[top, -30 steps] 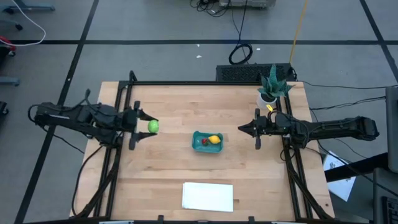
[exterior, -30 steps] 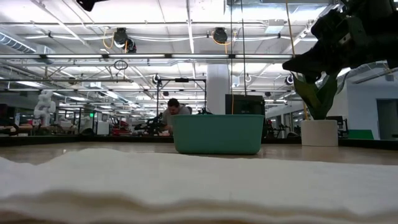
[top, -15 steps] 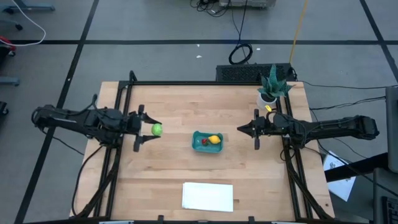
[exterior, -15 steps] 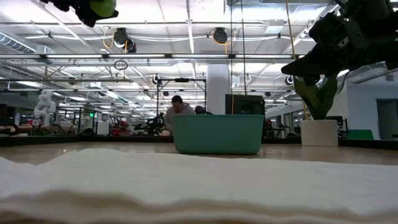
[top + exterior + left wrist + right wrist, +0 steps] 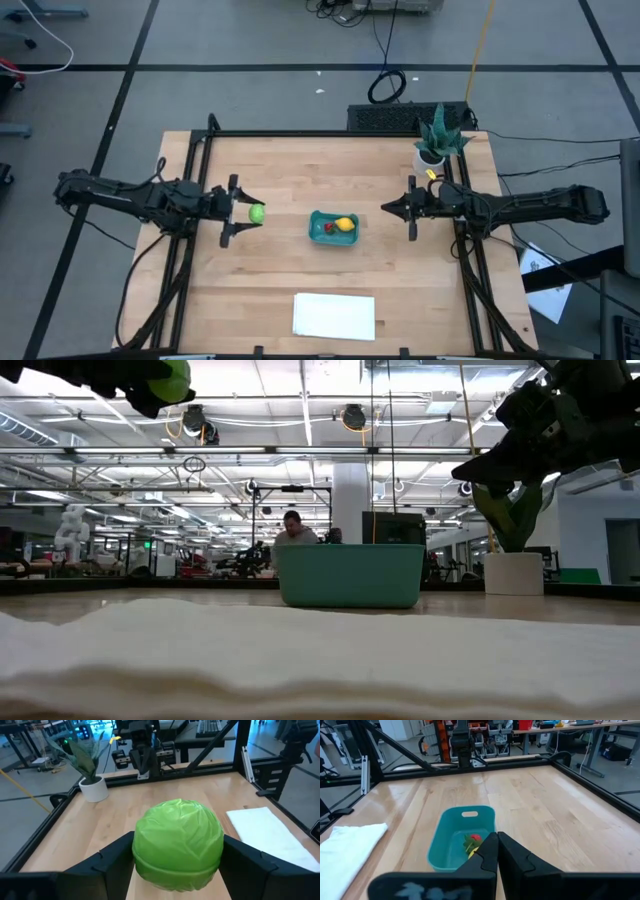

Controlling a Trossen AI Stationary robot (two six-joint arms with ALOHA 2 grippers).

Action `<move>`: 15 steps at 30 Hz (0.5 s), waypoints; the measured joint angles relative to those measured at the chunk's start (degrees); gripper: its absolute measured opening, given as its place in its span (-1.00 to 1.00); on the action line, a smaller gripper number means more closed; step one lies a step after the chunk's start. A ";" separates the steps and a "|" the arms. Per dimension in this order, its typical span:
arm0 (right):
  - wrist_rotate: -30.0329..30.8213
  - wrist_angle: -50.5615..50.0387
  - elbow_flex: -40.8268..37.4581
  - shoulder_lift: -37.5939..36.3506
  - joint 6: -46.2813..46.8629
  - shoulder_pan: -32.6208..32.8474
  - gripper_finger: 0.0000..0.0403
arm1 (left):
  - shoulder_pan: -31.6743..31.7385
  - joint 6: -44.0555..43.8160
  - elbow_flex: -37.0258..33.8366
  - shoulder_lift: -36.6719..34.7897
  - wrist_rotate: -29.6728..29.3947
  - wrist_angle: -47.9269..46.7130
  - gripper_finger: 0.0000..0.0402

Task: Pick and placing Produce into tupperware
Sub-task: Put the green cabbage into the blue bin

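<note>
Left gripper [image 5: 243,213] squeezing the round, crinkly green ball [image 5: 256,212] up above the wooden table [image 5: 280,170], left of the smooth teal tub [image 5: 332,228]. In the tub, the yellow lemon [image 5: 343,224] and small red fruit [image 5: 327,228]. Right gripper [image 5: 393,208] pinched shut on nothing, right of the tub.

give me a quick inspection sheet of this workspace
surface: wooden table in a dark frame.
job's things: teal tub near table centre holds the yellow fruit and red fruit; green ball off the table, in the left tool.
clutter: white sheet at the near edge; potted plant at the far right corner.
grippers: left tool shut on the green ball, left of the tub; right tool shut, empty, right of the tub.
cables: black coil on the floor.
surroundings: a person far behind.
</note>
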 joint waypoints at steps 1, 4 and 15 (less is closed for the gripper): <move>0.00 0.03 0.00 -0.02 0.00 0.00 -1.00 | -0.01 0.03 0.00 -0.04 -0.01 0.09 0.28; 0.02 0.03 0.00 -0.01 0.00 0.00 -1.00 | 0.00 0.39 0.00 0.00 0.00 0.42 0.28; 0.02 0.24 0.00 -0.02 -0.02 0.00 -1.00 | 0.00 -1.58 0.00 1.17 -3.61 7.38 0.28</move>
